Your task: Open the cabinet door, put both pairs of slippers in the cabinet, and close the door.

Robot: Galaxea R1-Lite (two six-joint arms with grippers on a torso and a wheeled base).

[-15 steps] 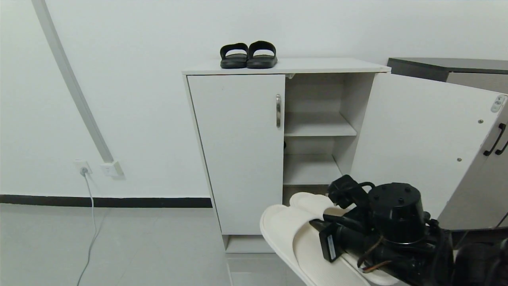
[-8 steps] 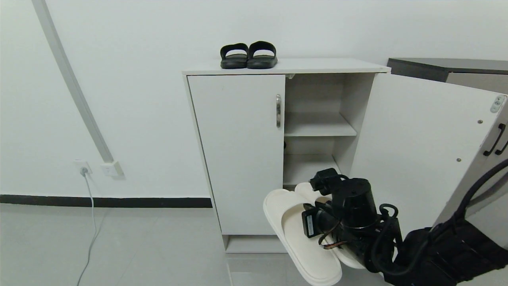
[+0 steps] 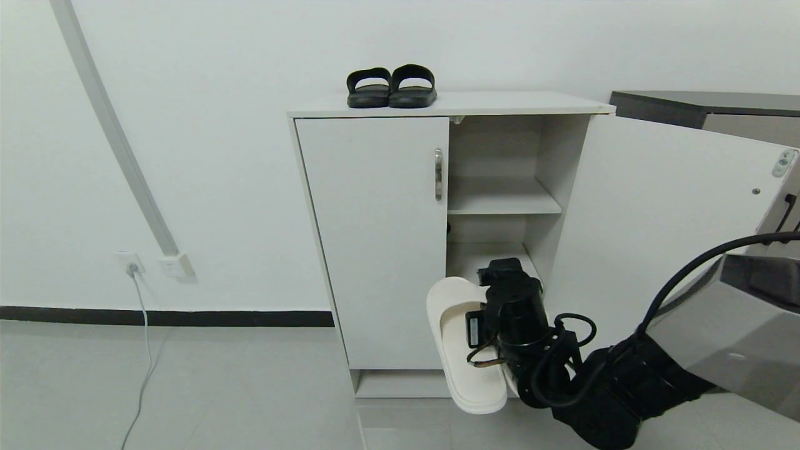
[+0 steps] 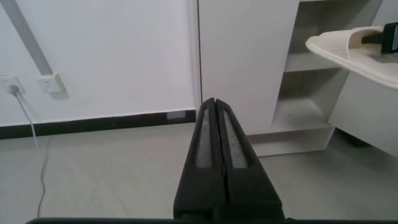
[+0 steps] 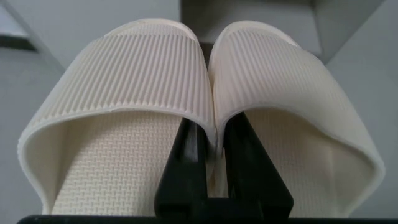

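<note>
White slippers (image 3: 451,319) carried nearer cabinet (image 3: 375,250) opening, right fingers (image 5: 186,168) pinching them, left fingers (image 4: 208,143) closed

Right pincer (image 5: 212,127) clamping slippers (image 5: 124,81), arm outstretched, left pincer (image 4: 215,102) closed

We find no text, number or sign that we can read. A small pale label (image 3: 472,329) sits on the black wrist housing just beside the white slippers (image 3: 456,350), low and right of centre in the head view, but its print is too small for us to make out. The same holds for the pale round fitting (image 3: 784,162) at the upper right corner of the open cabinet door (image 3: 656,231), near the right edge of that view.
</note>
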